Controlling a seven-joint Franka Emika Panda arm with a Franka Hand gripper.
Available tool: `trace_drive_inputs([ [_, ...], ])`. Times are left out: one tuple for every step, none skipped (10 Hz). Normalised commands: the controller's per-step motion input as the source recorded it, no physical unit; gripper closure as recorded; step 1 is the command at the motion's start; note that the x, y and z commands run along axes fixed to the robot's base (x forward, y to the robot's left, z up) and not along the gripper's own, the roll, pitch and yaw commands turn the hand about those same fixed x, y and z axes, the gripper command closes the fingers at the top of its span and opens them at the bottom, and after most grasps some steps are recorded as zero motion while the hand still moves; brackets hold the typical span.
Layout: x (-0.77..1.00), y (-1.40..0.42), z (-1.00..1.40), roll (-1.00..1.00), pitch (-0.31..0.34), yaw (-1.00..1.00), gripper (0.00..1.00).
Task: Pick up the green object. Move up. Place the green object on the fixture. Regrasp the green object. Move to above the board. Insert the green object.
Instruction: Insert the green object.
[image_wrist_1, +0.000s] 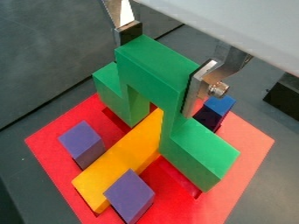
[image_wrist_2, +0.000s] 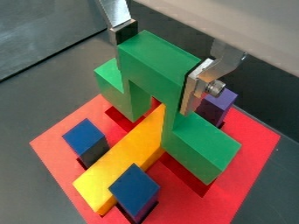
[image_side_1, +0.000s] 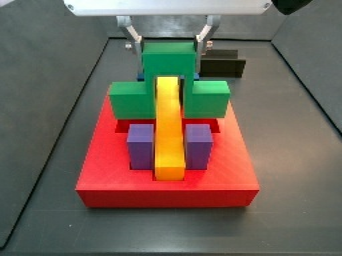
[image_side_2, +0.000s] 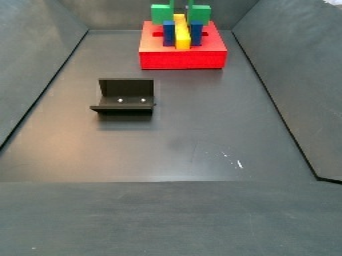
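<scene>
The green object (image_wrist_1: 152, 74) (image_wrist_2: 152, 70) is held just above the red board (image_wrist_1: 52, 131) (image_side_1: 160, 185), its raised middle straddling the long yellow bar (image_wrist_1: 122, 157) (image_side_1: 167, 130). Its flat wings hang above their slots on either side of the bar. My gripper (image_wrist_1: 163, 61) (image_wrist_2: 162, 61) (image_side_1: 170, 45) reaches down from above, its silver fingers (image_wrist_1: 201, 86) pressed against opposite faces of the green object, shut on it. In a side view the board (image_side_2: 181, 58) lies far back with the green object (image_side_2: 162, 13) above it, and the black fixture (image_side_2: 124, 97) sits alone on the floor nearer the camera.
Purple blocks (image_side_1: 140, 145) (image_side_1: 201, 145) flank the yellow bar on the board. A blue block (image_wrist_1: 214, 109) stands beside the green object near one finger. Dark walls enclose the floor (image_side_2: 174, 150). The fixture (image_side_1: 225, 65) shows just behind the board.
</scene>
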Motion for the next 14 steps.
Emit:
trace_drive_inputs([
  [0.0,0.0,-0.01,0.04,-0.034,0.07,1.0],
  [0.0,0.0,-0.05,0.06,-0.041,0.08,1.0],
  [0.06,0.06,-0.11,0.08,-0.049,0.08,1.0],
  [0.21,0.08,-0.12,0.06,-0.034,0.0,1.0],
  [0.17,0.08,-0.15,0.07,-0.029,0.0,1.0],
  [0.07,0.0,-0.17,0.06,-0.059,0.0,1.0],
  [0.01,0.0,-0.19,0.06,-0.08,0.0,1.0],
  [0.0,-0.03,-0.23,0.08,-0.08,0.0,1.0],
  [0.0,-0.08,-0.21,0.06,-0.049,0.0,1.0],
  [0.0,-0.09,-0.19,0.04,-0.011,0.0,1.0],
  [0.04,-0.02,-0.12,0.0,-0.014,0.0,1.0],
  [0.05,-0.02,-0.05,0.01,0.0,0.0,1.0],
  [0.08,0.0,-0.07,0.04,0.0,0.0,1.0],
  [0.0,0.0,-0.15,0.07,0.0,0.0,1.0],
])
